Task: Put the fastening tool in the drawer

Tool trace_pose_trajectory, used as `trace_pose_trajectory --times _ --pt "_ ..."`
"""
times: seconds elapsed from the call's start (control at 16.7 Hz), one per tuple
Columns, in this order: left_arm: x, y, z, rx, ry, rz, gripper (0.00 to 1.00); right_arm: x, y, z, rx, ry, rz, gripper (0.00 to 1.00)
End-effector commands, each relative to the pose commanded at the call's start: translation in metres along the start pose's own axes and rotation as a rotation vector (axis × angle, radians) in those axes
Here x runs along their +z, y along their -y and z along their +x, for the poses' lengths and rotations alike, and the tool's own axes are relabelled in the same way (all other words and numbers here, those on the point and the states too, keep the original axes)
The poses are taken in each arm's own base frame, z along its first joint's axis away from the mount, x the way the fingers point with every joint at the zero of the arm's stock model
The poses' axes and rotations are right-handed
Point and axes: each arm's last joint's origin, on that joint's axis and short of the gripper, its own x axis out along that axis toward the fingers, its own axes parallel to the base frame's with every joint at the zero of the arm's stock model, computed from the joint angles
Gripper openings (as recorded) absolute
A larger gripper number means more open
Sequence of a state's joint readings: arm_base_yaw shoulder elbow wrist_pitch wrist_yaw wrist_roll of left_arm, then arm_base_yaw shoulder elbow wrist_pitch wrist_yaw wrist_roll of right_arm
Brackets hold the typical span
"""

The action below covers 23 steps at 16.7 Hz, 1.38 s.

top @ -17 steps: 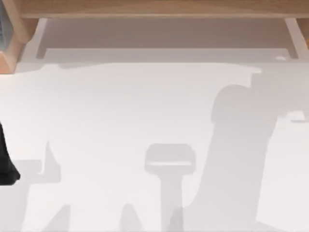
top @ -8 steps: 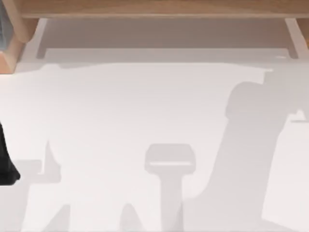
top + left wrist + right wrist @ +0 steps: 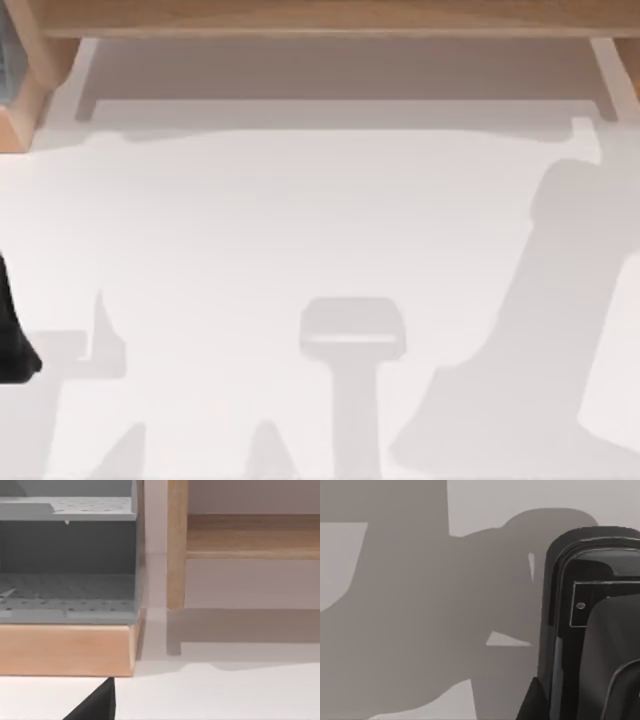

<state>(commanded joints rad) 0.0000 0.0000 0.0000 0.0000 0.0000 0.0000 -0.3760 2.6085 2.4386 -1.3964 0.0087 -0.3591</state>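
Not much going on here. The white table [image 3: 300, 220] is mostly covered in shadows. Along its far edge a wooden cabinet [image 3: 340, 15] has no drawer pulled out. The left arm [image 3: 12, 340] sits parked at the table's left edge. The left gripper [image 3: 97, 705] is a black tip near the cabinet's corner, next to grey pegboard shelves [image 3: 65, 592]. The right gripper [image 3: 592, 630] is a dark housing over the table. I can't tell how either gripper is set. I can't tell where the fastening tool is either.
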Motion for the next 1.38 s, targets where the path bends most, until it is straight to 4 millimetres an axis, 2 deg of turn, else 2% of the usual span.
trace_pose_trajectory --times 0.78,1.38 --pt "0.0 0.0 0.0 0.0 0.0 0.0 1.0 0.0 0.0 0.0 0.0 0.0 0.0 0.98" --pt "0.0 0.0 0.0 0.0 0.0 0.0 1.0 0.0002 -0.0004 -0.0001 0.0 0.0 -0.001 1.0"
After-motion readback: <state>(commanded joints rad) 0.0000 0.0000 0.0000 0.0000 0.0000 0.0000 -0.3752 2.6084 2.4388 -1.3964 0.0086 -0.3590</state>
